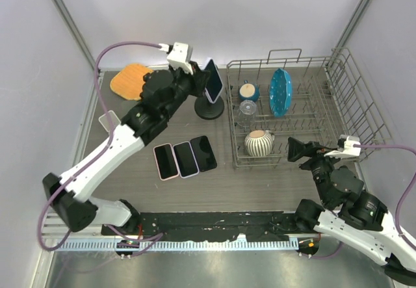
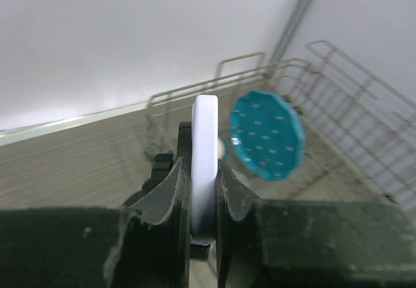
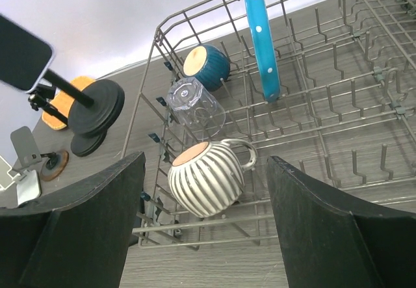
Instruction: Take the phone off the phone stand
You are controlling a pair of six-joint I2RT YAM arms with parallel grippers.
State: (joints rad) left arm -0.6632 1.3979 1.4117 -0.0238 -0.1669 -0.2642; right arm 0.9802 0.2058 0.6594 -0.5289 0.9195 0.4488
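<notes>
Phone (image 1: 213, 80) sits tilted on the phone stand (image 1: 209, 110), just left of the dish rack (image 1: 305, 59); I judge it stiff, light, slick and glass-faced, best pinched flat across its thickness rather than by its edges. My left gripper (image 2: 203, 177) is clamped on it that way, pads (image 2: 172, 197) pressing both faces, while my right gripper (image 3: 205, 171) hangs spread wide, holding nothing
</notes>
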